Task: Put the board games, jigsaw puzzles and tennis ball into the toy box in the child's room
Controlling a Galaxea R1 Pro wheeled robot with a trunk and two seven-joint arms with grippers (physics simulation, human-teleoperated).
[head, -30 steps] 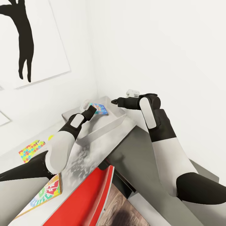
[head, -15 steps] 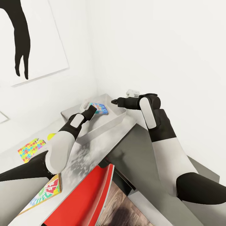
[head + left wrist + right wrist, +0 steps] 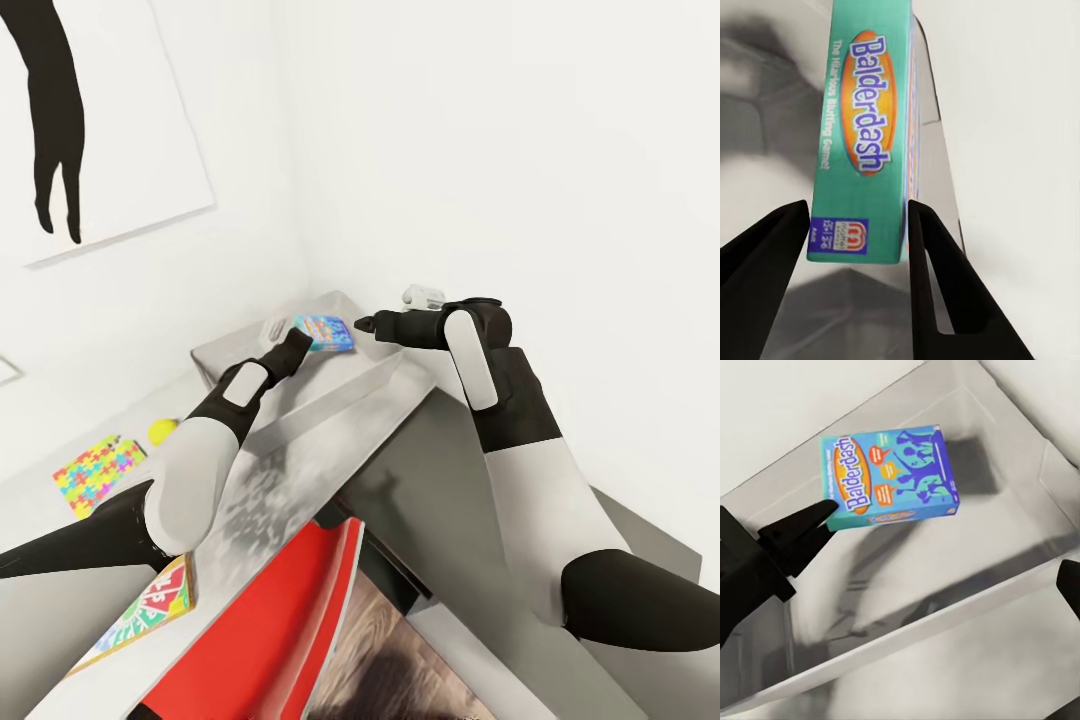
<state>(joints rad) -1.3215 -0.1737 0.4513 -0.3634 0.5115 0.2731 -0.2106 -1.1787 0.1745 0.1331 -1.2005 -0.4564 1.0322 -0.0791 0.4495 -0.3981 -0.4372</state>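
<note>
Fingers of the left gripper [image 3: 855, 225] pinch the short end of the blue board game [image 3: 891, 478], holding it in the air over the toy box [image 3: 345, 395]. The right gripper [image 3: 365, 325] hovers by the box's far rim; its fingers seem close together, but I cannot tell. Puzzle [image 3: 95, 472] and tennis ball [image 3: 163, 431] lie on the table [image 3: 290, 470].

Kid's bedroom in a home, simulated: white walls w/ black silhouette wall picture [image 3: 60, 120], grey table [image 3: 60, 620] w/ jigsaw puzzle [image 3: 97, 473], tennis ball [image 3: 161, 431], 2 board game boxes, grey toy box [image 3: 335, 397], wood-plank floor [image 3: 400, 670].
</note>
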